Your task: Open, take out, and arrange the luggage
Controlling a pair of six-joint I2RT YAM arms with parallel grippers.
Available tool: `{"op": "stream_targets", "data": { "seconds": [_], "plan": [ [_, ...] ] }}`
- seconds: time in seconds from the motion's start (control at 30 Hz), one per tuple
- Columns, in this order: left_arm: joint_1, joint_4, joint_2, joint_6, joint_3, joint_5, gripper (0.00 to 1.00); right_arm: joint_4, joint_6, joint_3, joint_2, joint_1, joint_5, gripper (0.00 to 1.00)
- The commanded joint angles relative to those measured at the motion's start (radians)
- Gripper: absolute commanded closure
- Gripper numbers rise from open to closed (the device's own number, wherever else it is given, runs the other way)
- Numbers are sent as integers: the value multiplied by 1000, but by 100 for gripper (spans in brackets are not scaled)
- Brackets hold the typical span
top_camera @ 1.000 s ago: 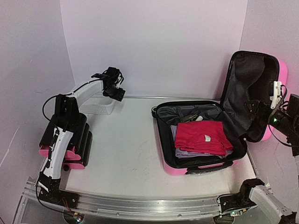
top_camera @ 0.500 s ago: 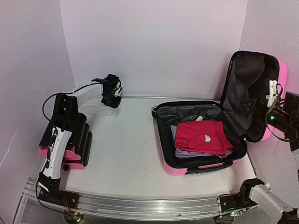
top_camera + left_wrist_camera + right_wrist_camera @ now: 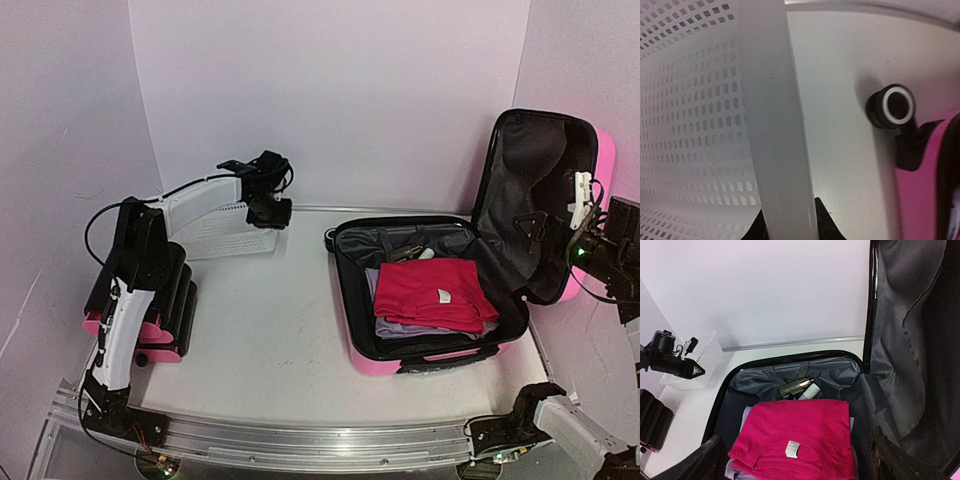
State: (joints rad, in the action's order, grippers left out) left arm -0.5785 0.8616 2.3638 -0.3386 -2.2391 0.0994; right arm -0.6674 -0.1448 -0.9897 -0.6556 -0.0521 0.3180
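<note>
The luggage [image 3: 372, 362], a pink hard-shell suitcase, lies open at the right with its black-lined lid [image 3: 535, 170] standing upright. Inside it, a folded red shirt [image 3: 432, 290] lies on lavender clothing, with a gold-capped bottle [image 3: 797, 386] and a white tube behind. My left gripper [image 3: 272, 212] is shut on the rim of the white mesh basket [image 3: 225, 238], left of the suitcase. In the left wrist view the rim [image 3: 777, 125] runs between my fingers, and a suitcase wheel [image 3: 896, 105] and the pink shell [image 3: 922, 195] show at the right. My right gripper [image 3: 583, 205] hangs open by the lid, holding nothing.
Black rolls with pink ends [image 3: 150, 310] lie beside the left arm's base. White walls close in the table at the back and both sides. A metal rail [image 3: 300, 440] runs along the near edge. Bare tabletop [image 3: 270, 320] lies between the basket and the suitcase.
My left gripper has closed on the basket's rim and pulled the basket to the right, toward the suitcase. The right gripper has barely moved and stays open.
</note>
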Motion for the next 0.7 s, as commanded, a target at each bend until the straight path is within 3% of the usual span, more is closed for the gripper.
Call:
{"op": "stream_targets", "data": {
  "seconds": [0.0, 0.17, 0.33, 0.43, 0.6, 0.67],
  "plan": [
    [18, -154, -200, -325, 8, -212, 100, 54, 19, 6, 6, -5, 10, 2],
    [-7, -293, -313, -551, 105, -335, 100, 58, 21, 27, 18, -4, 10, 2],
    [-100, -405, -401, -671, 204, -292, 100, 64, 23, 47, 35, -4, 16, 2],
    [-165, -403, -433, -658, 213, -218, 100, 63, 26, 49, 45, -5, 17, 2],
    [-306, -285, -513, -561, 259, 114, 100, 58, 27, 55, 76, -5, 12, 2],
    [-335, -239, -533, -574, 286, 167, 100, 60, 21, 57, 80, -4, 15, 2]
  ]
}}
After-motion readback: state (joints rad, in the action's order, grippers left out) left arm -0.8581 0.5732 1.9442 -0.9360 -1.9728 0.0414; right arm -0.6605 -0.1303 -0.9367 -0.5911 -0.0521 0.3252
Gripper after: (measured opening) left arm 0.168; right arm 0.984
